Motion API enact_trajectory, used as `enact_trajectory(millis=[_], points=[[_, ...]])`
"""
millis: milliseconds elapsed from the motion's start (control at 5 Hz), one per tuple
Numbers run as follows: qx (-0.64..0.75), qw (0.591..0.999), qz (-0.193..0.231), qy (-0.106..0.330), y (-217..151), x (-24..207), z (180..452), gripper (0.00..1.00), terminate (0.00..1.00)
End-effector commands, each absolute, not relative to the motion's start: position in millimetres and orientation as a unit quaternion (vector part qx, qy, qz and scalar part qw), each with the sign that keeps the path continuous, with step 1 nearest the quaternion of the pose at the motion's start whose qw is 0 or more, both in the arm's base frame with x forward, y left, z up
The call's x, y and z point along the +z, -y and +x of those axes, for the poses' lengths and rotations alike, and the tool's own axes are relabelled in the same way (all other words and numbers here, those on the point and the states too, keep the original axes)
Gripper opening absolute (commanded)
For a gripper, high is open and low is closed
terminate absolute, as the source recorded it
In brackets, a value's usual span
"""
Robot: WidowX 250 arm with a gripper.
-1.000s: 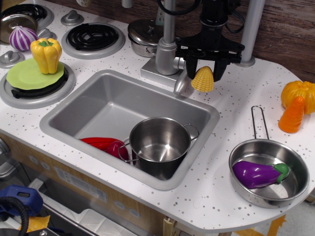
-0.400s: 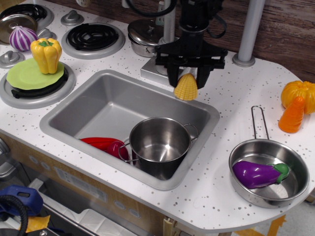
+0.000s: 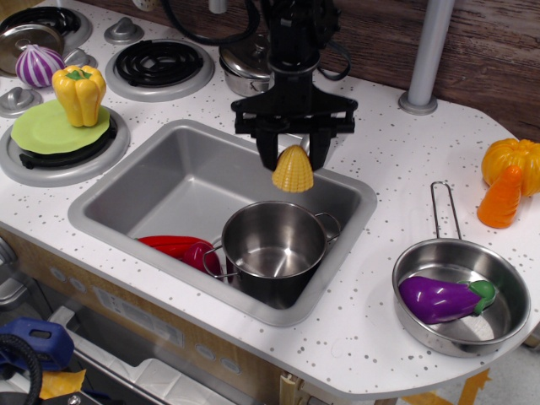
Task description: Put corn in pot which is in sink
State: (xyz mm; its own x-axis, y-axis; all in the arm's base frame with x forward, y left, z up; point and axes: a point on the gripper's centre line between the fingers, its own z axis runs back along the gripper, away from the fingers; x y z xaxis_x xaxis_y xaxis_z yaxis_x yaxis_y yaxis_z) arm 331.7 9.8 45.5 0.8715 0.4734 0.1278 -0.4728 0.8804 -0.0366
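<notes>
My black gripper (image 3: 293, 159) is shut on the yellow ribbed corn (image 3: 293, 170) and holds it in the air over the back right part of the grey sink (image 3: 169, 181). The shiny steel pot (image 3: 272, 247) with two wire loop handles stands upright in the sink's front right corner, just below and in front of the corn. The pot looks empty.
A red toy (image 3: 177, 248) lies in the sink left of the pot. A long-handled pan (image 3: 498, 325) with a purple eggplant (image 3: 443, 297) sits at the right. An orange cone (image 3: 500, 197) and pumpkin (image 3: 511, 160) stand far right. A yellow pepper (image 3: 79, 93) stands on a green plate. A lidded pot (image 3: 245, 66) stands behind the gripper.
My gripper has moved left and forward with the corn, from over the counter by the faucet to over the sink near the pot.
</notes>
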Motion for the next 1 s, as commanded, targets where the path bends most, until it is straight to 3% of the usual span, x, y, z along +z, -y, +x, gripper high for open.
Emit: enact_trajectory(millis=[0, 200, 600, 800], points=[[0.267, 0.959, -0.008, 0.089, -10.0, 76.6, 328.1, 0.00, 0.00], [0.283, 0.956, -0.007, 0.081, -7.6, 80.0, 325.7, 1.00, 0.00], [0.283, 0.956, -0.007, 0.081, -7.6, 80.0, 325.7, 1.00, 0.00], [0.283, 0.956, -0.007, 0.081, -7.6, 80.0, 325.7, 1.00, 1.00]])
